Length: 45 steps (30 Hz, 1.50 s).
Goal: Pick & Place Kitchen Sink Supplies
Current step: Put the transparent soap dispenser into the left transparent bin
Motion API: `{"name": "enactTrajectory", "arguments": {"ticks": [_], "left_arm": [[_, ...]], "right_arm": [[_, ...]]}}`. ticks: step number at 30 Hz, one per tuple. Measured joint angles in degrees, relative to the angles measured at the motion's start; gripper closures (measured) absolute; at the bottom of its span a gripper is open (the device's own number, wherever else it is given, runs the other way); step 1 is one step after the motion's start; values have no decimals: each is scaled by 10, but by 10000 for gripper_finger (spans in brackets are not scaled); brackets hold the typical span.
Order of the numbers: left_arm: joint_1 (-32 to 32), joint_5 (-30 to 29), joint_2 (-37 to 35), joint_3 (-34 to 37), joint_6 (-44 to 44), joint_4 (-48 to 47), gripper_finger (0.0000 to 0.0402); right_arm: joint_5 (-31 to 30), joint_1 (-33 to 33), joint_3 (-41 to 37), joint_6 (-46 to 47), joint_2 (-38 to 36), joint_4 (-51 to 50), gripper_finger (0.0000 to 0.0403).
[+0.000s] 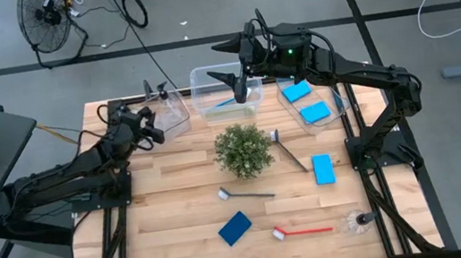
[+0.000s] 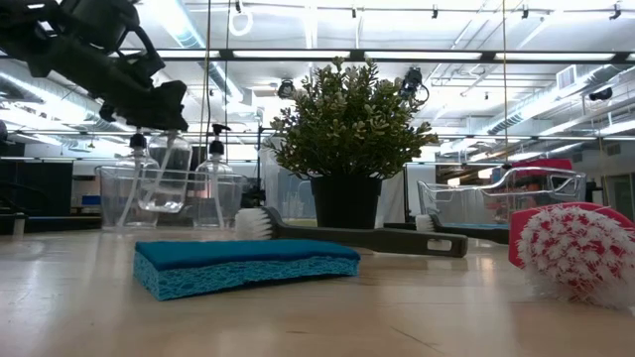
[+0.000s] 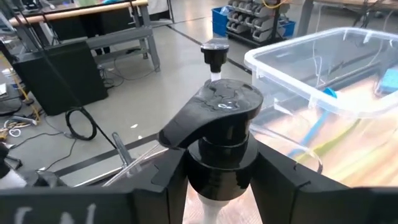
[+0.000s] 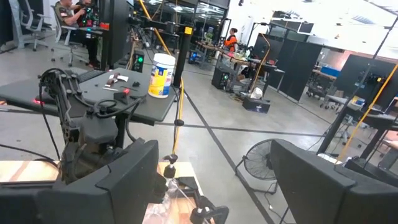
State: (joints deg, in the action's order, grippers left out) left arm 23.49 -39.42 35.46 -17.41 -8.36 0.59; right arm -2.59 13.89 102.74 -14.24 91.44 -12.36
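At the upper left of the wooden desk [image 1: 178,209] in the overhead frame, the left hand [image 1: 151,127] is clamped around the neck of a small clear bottle with a black pump cap [image 3: 217,118], holding it over the left clear plastic bin [image 1: 172,114], where two other such bottles stand. Upper centre, the right hand [image 1: 241,87] hangs with fingers spread wide over the middle clear bin [image 1: 206,83]. Two flat blue rectangular sponges [image 1: 306,102] lie in the right clear bin [image 1: 341,104]. A third sponge [image 1: 323,169] lies at right, a fourth [image 1: 234,228] at lower centre. Around the bushy green plant [image 1: 243,150] lie two dark grey dish brushes [image 1: 244,194]; a red-handled brush [image 1: 303,230] and another clear bottle [image 1: 358,220] lie at lower right.
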Motion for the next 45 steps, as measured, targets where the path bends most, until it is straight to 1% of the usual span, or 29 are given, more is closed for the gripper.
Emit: {"name": "enactTrajectory", "arguments": {"ticks": [3, 9, 20, 24, 26, 28, 33, 37, 39, 42, 45], "left_arm": [[0, 1, 0, 0, 0, -16, 252], [0, -1, 0, 0, -2, -28, 229], [4, -1, 1, 0, -16, -25, 225], [12, 21, 1, 0, -31, -23, 222], [15, 31, 1, 0, -30, -20, 212], [15, 32, 1, 0, -30, -13, 194], [15, 34, -2, -1, -25, 4, 130], [15, 48, -2, -29, -14, 1, 91], [15, 55, -2, -54, 14, 4, 81], [14, 60, -2, -94, 44, 1, 77], [14, 65, -2, -134, 50, 1, 77]], "right_arm": [[0, 0, 0, 0, 0, 0, 92], [0, 0, 0, 0, 0, 0, 92], [0, 0, 0, 0, 0, 0, 92], [0, 0, 0, 0, 0, 0, 92], [0, 0, 0, 0, 0, 0, 92], [0, 0, 0, 0, 0, 0, 92], [0, 0, 0, 0, 0, 0, 92], [1, 0, 0, 1, 0, 0, 92], [3, 0, 0, 2, 0, -1, 92], [6, 0, 0, 2, 0, -1, 92], [6, 0, 0, 2, 0, -6, 92]]}}
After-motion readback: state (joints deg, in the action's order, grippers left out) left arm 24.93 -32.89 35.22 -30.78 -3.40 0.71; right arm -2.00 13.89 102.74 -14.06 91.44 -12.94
